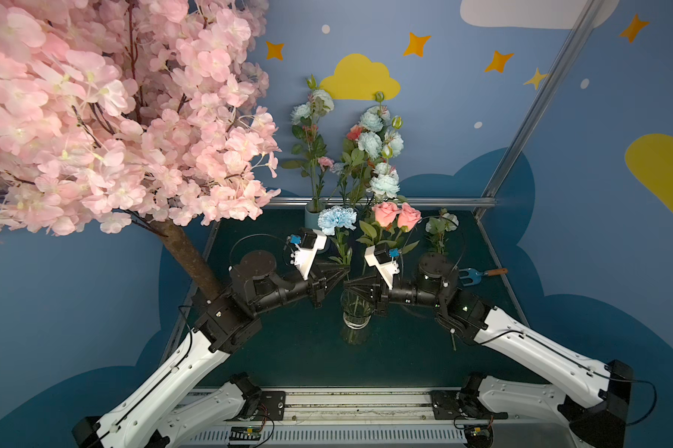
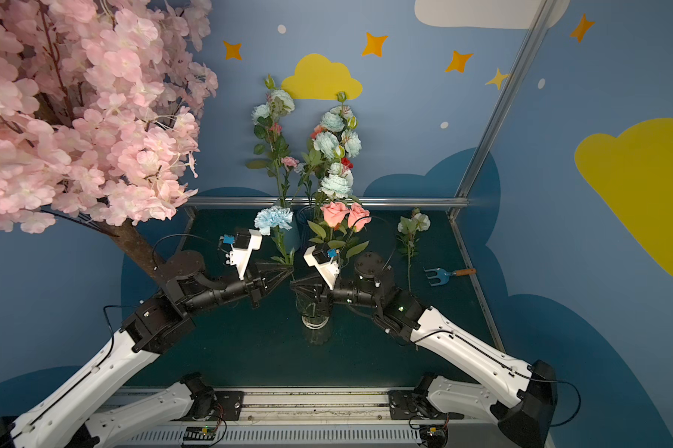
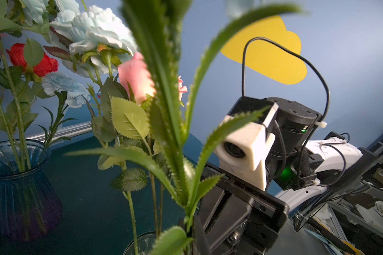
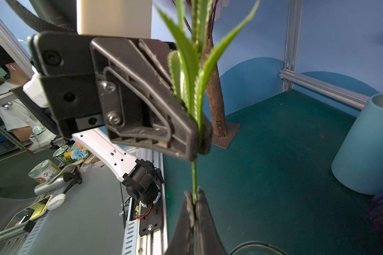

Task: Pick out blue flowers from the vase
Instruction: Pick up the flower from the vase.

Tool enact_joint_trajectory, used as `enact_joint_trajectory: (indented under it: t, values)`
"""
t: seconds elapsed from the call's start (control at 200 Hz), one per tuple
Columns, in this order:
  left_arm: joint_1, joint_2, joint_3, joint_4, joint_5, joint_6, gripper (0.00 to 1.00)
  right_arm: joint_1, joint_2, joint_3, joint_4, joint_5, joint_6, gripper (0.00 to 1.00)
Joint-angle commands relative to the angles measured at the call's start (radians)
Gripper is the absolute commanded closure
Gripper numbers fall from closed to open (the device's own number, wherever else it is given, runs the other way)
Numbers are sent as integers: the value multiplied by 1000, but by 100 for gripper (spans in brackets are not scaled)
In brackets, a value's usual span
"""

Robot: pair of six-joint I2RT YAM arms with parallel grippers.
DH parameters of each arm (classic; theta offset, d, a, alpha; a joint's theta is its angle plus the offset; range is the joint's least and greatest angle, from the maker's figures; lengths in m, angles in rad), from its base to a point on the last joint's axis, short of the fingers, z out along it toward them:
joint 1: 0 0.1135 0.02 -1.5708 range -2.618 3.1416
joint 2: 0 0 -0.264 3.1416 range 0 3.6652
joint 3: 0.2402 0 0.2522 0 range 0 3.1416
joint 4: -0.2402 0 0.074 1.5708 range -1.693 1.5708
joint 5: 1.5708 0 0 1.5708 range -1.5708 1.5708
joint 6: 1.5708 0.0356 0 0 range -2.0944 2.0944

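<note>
clear glass vase [image 1: 357, 316]: stands mid-bench, right under the spot where the two grippers meet. It holds the pink roses [image 1: 397, 215], whose stems run down into it.
held blue flower [image 1: 336, 219]: its ruffled pale blue head is upright above the left gripper. The leafy stalk runs down through both sets of fingers, over the clear glass vase. Whether its lower end sits inside the vase cannot be told.
left gripper [image 4: 200, 141]: the fingers are closed on the stalk, just under a tuft of leaves.
right gripper [image 4: 193, 202]: the fingers are pressed together on the same stalk, a little lower, with the stalk bare between the two grips.
dark blue glass vase [image 3: 20, 176]: ribbed, at the back of the bench [image 1: 288, 349]. It holds several blue flowers [image 1: 377, 143], a red rose [image 3: 31, 59] and leafy stems.
pale blue pot [image 1: 312, 217]: an opaque cylinder at the back, just beside the dark blue glass vase. It holds a tall stem [image 1: 313, 104] with pale blue heads near its top.
loose blue flower [image 1: 441, 225]: whitish head. It lies on the bench at the right side, in no container, near a small blue garden fork [image 1: 478, 273].
</note>
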Motion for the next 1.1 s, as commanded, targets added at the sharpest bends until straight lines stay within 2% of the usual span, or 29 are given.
enact_joint_trajectory:
  t: [0.0, 0.105, 0.26, 0.531, 0.761, 1.096]
  values:
    - [0, -27, -24, -15, -21, 18, 76, 1, -11, 11, 14, 16, 0, 100]
    - [0, -49, -52, -25, -53, 33, 59, 0, -7, 15, 7, 27, -9, 100]
    - [0, -119, -104, -84, -188, 84, 47, 0, 1, 21, 11, 30, -7, 100]
    - [0, -198, -276, -104, -335, 115, 46, 1, 12, 26, 23, 35, -2, 100]
    - [2, -215, -501, 19, -439, 108, 46, 2, 0, 39, 21, 46, -4, 100]
    - [7, -222, -725, 171, -555, 84, 41, 1, -28, 154, -83, 70, -59, 100]
